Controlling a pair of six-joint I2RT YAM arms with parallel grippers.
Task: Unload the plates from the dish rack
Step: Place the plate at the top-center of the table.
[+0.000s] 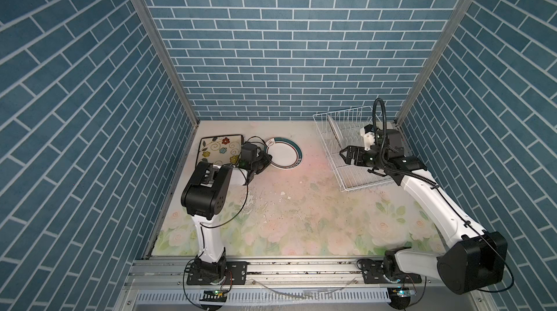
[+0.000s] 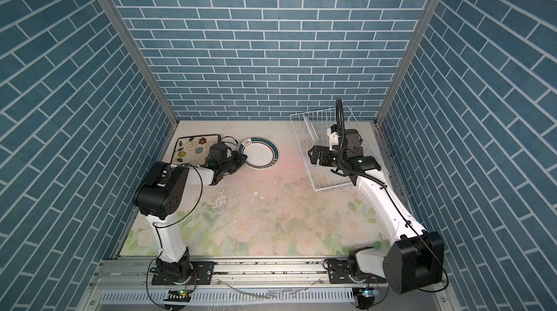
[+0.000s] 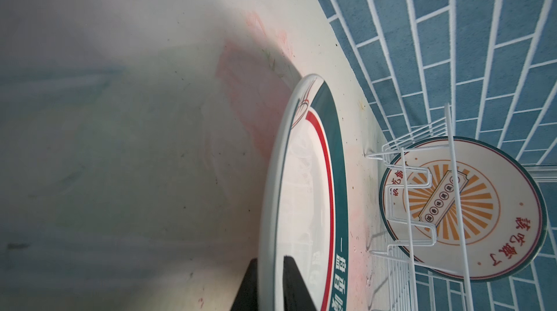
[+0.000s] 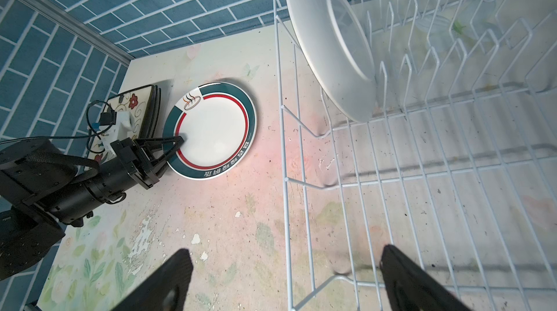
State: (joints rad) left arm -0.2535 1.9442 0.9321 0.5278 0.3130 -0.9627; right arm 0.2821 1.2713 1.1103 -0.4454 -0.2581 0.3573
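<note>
A round plate (image 1: 284, 155) with a green and red band lies flat on the table at the back left, also seen in the right wrist view (image 4: 214, 131). My left gripper (image 3: 271, 259) is shut on its near rim, one finger under and one on top. To its left lies a stack of square plates with a flowered one (image 1: 217, 148) on top. The white wire dish rack (image 1: 361, 187) stands at the back right. One round plate (image 4: 331, 44) stands upright in its far end, its orange sunburst face (image 3: 464, 207) turned toward the left arm. My right gripper (image 4: 283, 261) hangs open over the rack's left edge, holding nothing.
Blue brick-patterned walls close in the back and both sides. The rack sits near the right wall. The table's flowered surface (image 1: 286, 219) is worn, with small white chips. A metal rail (image 1: 301, 270) with both arm bases runs along the front.
</note>
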